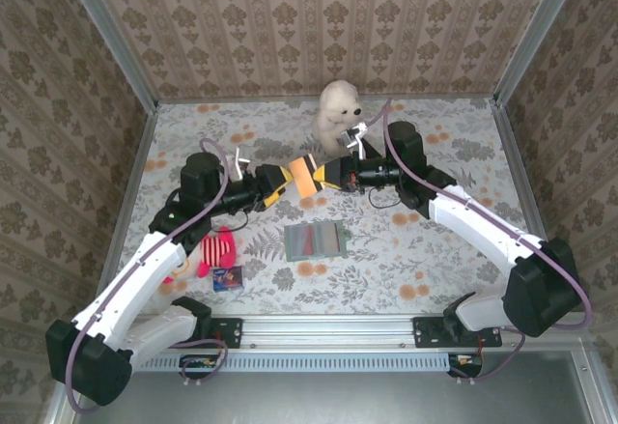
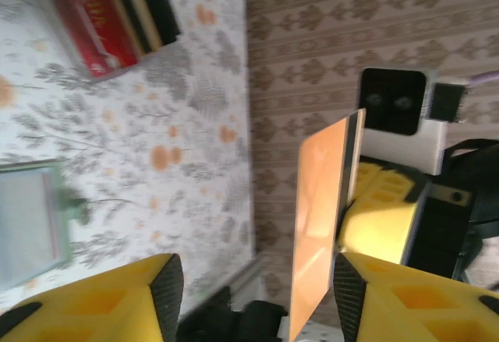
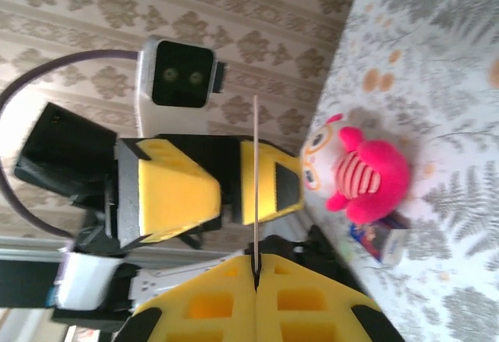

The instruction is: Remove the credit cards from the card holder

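Right wrist view shows the right fingers (image 3: 312,303) clenched on the edge-on orange card (image 3: 255,171), lifted above the desk (image 1: 454,269), and the top external view shows the open card holder (image 1: 316,240) at lower centre, so the released left fingers (image 2: 101,303) should back straight off without brushing it.

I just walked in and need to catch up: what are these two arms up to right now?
The two arms meet in mid-air above the table, with an orange card between them. The right gripper is shut on the card's edge. The left gripper stands open with a finger on either side of the card, not pinching it. The card holder lies open on the table below.
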